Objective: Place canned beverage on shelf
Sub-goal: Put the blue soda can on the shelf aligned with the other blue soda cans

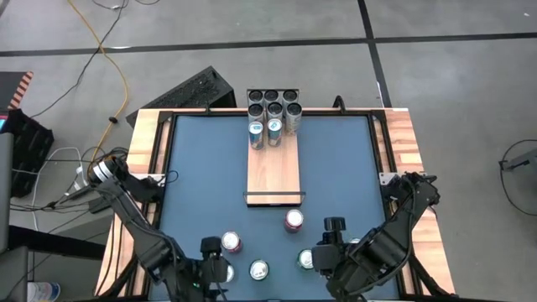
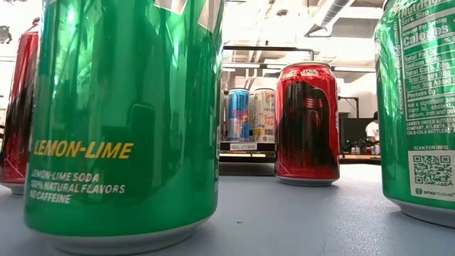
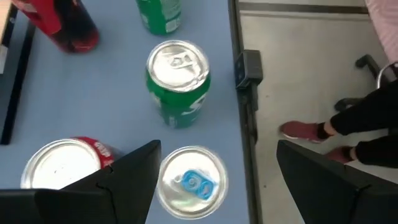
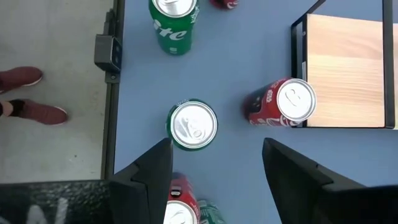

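Note:
The shelf [image 1: 273, 168] is a pale plank in the middle of the blue table, with several cans [image 1: 273, 113] upright at its far end. Loose cans stand upright near the table's front edge: a red one [image 1: 293, 220] by the shelf's near end, another red one [image 1: 232, 242] and two green ones [image 1: 259, 269] [image 1: 306, 258]. My left gripper [image 1: 214, 264] hangs open above a silver-topped can with a blue tab [image 3: 191, 182], its fingers on either side. My right gripper [image 4: 217, 177] is open above the table, just short of a green can [image 4: 193, 124].
A green can [image 4: 180, 199] stands under my right gripper. A red can [image 4: 283, 102] sits close to the shelf's black wire rail [image 4: 298, 68]. The table's front edge [image 3: 239, 124] is close to the cans; a person's shoes [image 3: 305, 130] show on the floor beyond it.

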Available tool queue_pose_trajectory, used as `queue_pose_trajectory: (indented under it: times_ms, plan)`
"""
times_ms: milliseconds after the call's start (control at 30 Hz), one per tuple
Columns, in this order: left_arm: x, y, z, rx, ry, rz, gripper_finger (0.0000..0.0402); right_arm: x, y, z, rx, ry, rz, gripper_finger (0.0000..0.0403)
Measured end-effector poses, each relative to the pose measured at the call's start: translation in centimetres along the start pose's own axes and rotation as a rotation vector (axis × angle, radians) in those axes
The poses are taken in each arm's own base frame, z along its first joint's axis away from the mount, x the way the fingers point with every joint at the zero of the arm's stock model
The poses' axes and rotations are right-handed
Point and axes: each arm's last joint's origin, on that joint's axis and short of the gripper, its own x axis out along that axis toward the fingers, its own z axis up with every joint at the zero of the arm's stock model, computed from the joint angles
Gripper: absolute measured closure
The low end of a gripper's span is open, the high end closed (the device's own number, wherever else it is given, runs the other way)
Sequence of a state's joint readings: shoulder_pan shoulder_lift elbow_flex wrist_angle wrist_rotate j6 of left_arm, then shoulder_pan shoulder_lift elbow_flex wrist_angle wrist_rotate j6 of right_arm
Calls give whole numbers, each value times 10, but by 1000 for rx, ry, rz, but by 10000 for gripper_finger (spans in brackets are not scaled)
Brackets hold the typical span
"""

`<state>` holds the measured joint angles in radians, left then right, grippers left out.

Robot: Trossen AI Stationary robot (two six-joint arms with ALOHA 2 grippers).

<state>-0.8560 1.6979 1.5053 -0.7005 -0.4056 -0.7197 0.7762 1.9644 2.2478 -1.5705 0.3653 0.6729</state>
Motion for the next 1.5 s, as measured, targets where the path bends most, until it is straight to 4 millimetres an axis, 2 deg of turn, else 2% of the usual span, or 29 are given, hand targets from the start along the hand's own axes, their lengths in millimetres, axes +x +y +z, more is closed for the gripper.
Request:
queue_pose_trajectory:
  times_ms: [133, 267, 500, 833, 1167, 1333, 1500]
  plan:
    - [9, 5, -13, 25, 52, 5, 97, 1, -2, 1, 6, 1, -3, 173]
    - [18, 8, -15, -7, 61, -52, 97, 1, -2, 1, 6, 0, -4, 173]
    - [21, 10, -15, 105, 18, 18, 97, 1, -2, 1, 7, -1, -4, 173]
    - [34, 9, -23, 113, 69, 34, 97, 0, -2, 1, 5, -2, -4, 173]
    - [32, 12, -29, 79, 120, 77, 98, 1, -4, 2, 12, -2, -8, 173]
    - [34, 13, -29, 97, 130, 73, 121, 1, -4, 2, 12, -2, -8, 173]
    - [38, 13, -29, 96, 157, 45, 176, 1, -4, 3, 12, -3, -8, 173]
